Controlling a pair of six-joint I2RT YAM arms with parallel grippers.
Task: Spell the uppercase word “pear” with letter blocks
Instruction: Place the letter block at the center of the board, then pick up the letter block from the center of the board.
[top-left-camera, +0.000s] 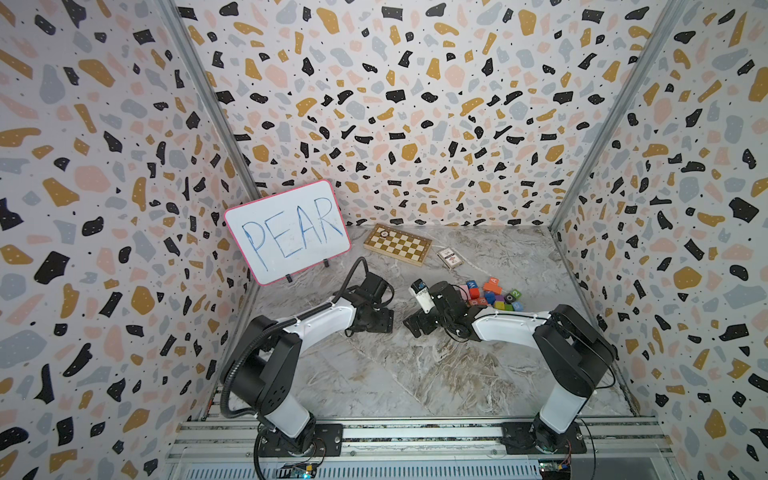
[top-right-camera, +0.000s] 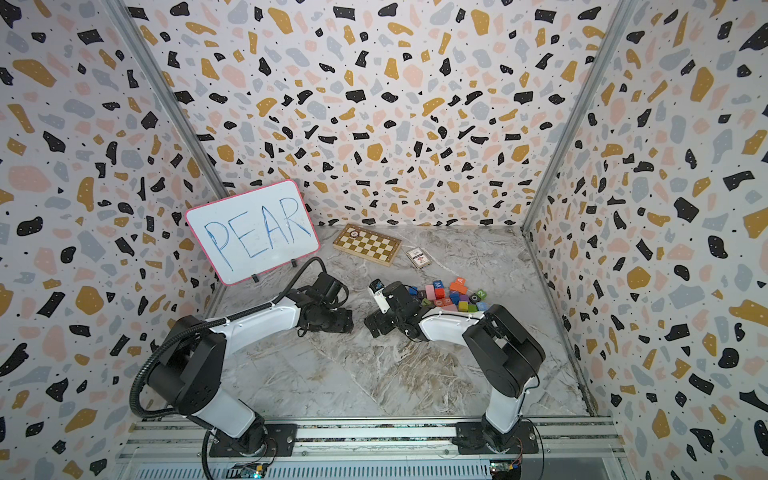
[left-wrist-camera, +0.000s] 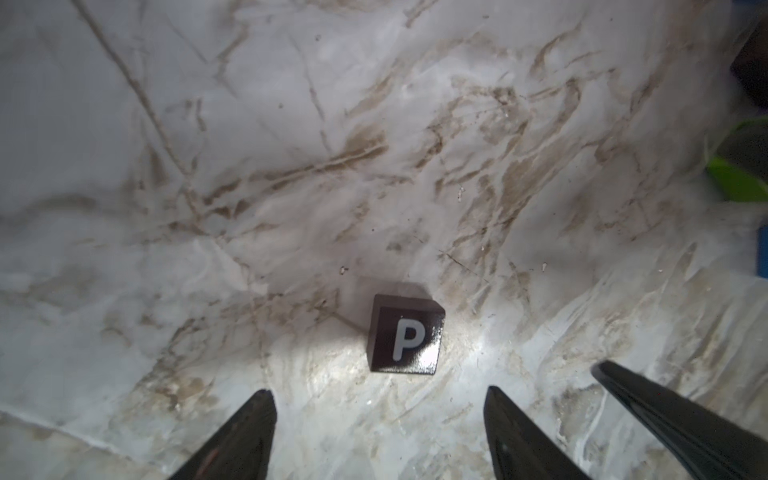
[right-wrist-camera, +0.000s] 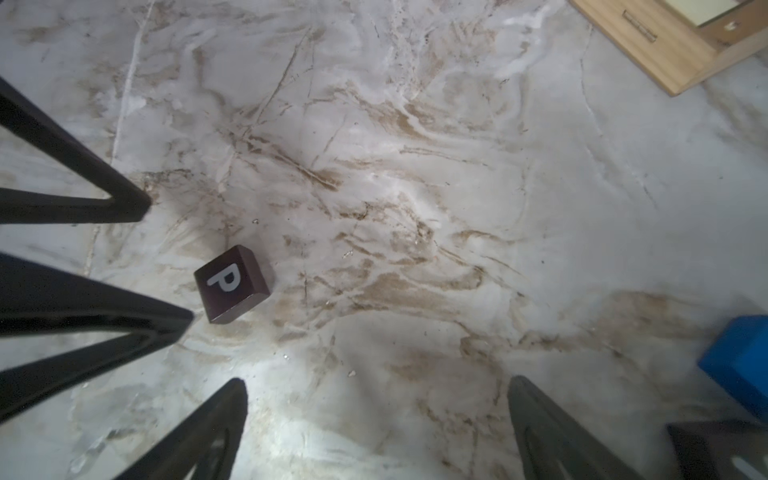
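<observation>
P block: the dark P block (left-wrist-camera: 406, 334) lies flat on the bare marble near the middle of the desk (left-wrist-camera: 291, 166), pale letter up. Nothing touches it. It sits between the two arms' tips and is hidden under them in both top views.
Why there: probably the first letter of the row, set well apart from the pile so E, A and R have room beside it.
Left gripper: the left gripper (left-wrist-camera: 379, 392) has its fingers apart and empty. The block lies just ahead of the gap, which looks lined up for a grasp or a nudge.
Right gripper: the right gripper (right-wrist-camera: 377, 381) is spread wide and holds nothing, with the block off to one side of it (so free to fetch the next letter).
Pile: the block pile (top-right-camera: 453, 297) lies toward the desk's right edge, with the orange A block (top-right-camera: 459, 284) at its far side. E and R are not surely readable.
Prompt: the whiteboard (top-left-camera: 286, 232) reading PEAR stands at the back left corner.
Count: one P block out; two grippers; one whiteboard; one chessboard (top-left-camera: 397, 244); one card box (top-left-camera: 450, 257). The pile holds well over ten blocks, too crowded for an exact count.
</observation>
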